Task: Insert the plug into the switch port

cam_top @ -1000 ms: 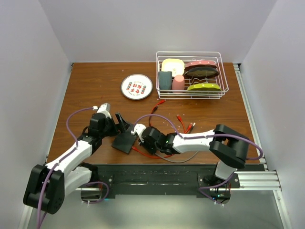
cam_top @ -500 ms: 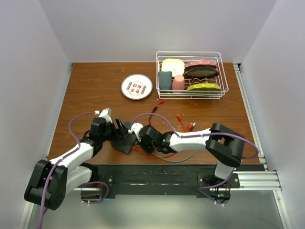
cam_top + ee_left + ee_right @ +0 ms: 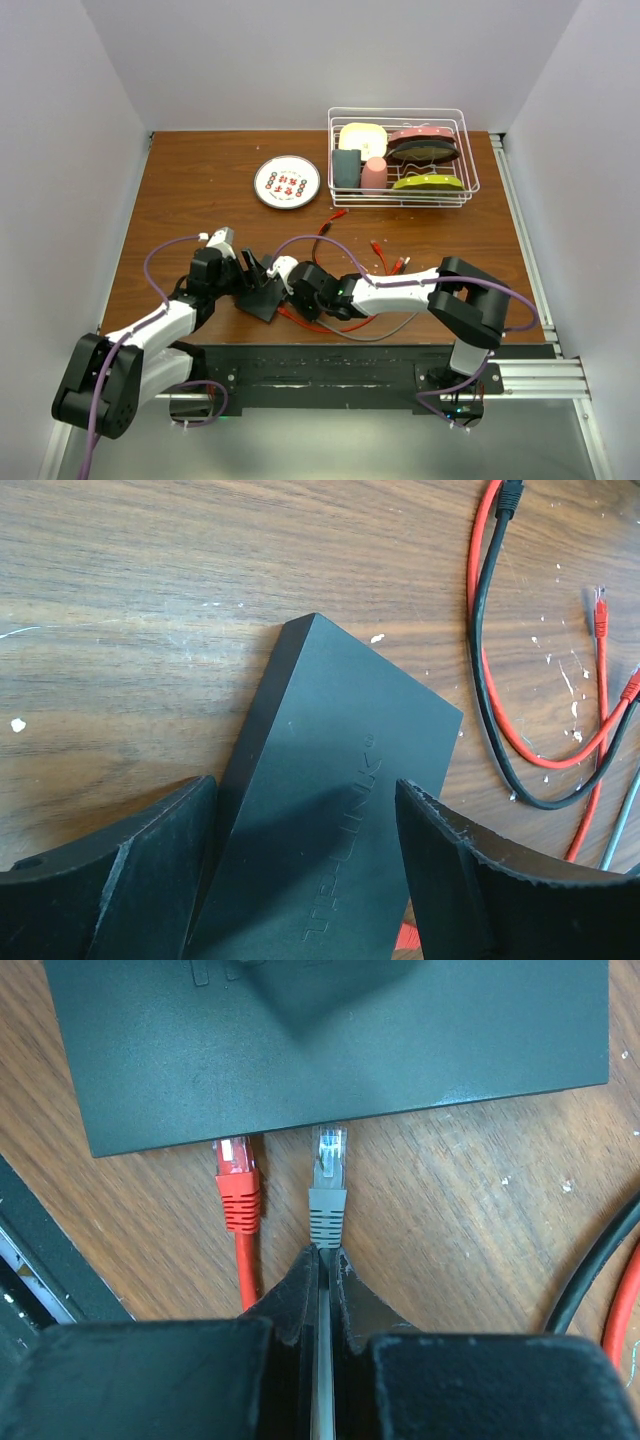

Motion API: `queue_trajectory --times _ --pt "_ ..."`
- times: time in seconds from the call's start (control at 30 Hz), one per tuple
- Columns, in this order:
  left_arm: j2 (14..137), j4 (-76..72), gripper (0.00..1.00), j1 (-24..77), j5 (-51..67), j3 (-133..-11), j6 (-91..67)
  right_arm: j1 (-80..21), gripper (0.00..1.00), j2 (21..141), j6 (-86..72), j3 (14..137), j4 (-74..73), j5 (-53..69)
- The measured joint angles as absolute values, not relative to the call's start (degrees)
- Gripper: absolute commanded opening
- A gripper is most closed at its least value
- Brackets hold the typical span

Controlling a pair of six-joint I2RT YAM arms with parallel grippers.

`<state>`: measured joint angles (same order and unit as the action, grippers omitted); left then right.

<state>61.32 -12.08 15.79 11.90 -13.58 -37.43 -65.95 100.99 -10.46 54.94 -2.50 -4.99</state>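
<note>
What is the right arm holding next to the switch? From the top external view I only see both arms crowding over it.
Observer: In the right wrist view, the right fingers are pinched on a grey plug, just behind its boot.
Operator: Is it in the port?
Observer: Not fully. Its clear tip meets the port edge of the switch, with most of the tip showing.
Operator: And the left arm?
Observer: In the left wrist view, the left fingers straddle the switch, one against each side.
</note>
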Motion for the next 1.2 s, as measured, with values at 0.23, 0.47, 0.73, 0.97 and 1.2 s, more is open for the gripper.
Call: queue_trajectory --times 0.23,0.47,0.73,0.97,1.2 --pt "61.98 -12.91 0.76 15.75 12.27 -13.56 -37.43 -66.0 0.0 100.99 -10.92 55.29 -3.09 -5.56" --pt "62.5 -14.2 0.75 15.75 12.67 -13.26 -37.47 -66.5 0.0 100.99 -11.29 55.29 -3.18 -6.44" --pt "62.94 -14.83 0.75 15.75 12.78 -13.23 -37.45 -66.89 0.0 100.99 -11.35 55.7 -3.92 -6.96" --pt "63.44 -15.55 0.75 15.75 12.88 -13.23 -37.45 -67.2 0.0 100.97 -11.35 56.6 -5.17 -7.68" --pt "63.55 -15.73 0.74 15.75 13.02 -13.21 -37.45 -67.51 0.0 100.97 -11.38 56.73 -5.3 -8.01"
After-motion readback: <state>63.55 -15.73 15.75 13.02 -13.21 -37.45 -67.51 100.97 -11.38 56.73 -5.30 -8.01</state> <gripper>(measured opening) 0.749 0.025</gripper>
